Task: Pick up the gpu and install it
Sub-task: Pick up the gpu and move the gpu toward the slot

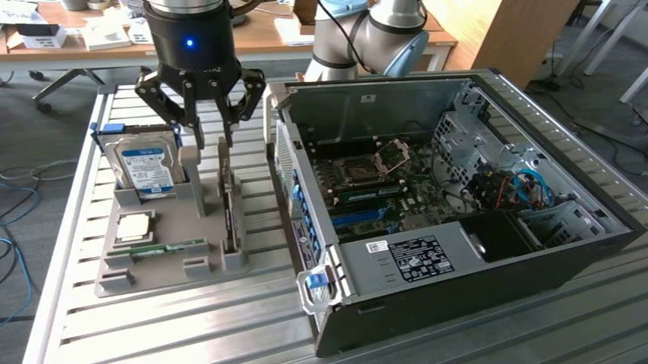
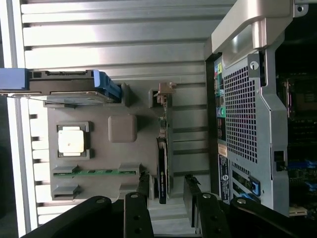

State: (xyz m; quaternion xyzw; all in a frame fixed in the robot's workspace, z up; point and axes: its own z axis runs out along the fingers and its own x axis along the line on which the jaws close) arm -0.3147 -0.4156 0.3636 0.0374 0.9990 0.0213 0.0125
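Gpu [image 1: 229, 205] not yet lifted: in the exterior view it stands on its long edge in a slot of a grey holder tray [image 1: 172, 267] on the slatted metal tabletop [image 1: 202, 327]. It sits at the tray's side nearest the open computer case [image 1: 506, 303], just beside the case but outside it. The card's long axis runs from the far side of the tray toward the near side, roughly parallel to the case's wall, with its flat faces upright and only its thin top edge showing. The hand [image 1: 212, 138] hovers above the card, in line with it, and is released: its black fingers are spread and hold nothing. A silver hard drive [image 1: 145, 165] stands in the same tray, on the exterior view's left of the card.

In the wrist view the gpu [image 2: 163, 148] is a narrow dark strip reaching straight away from the hand [image 2: 167, 191]. The fingers [image 2: 143, 186] stand either side of the strip with a gap on each side, not clamped. Picking up and installing both appear still to be done.
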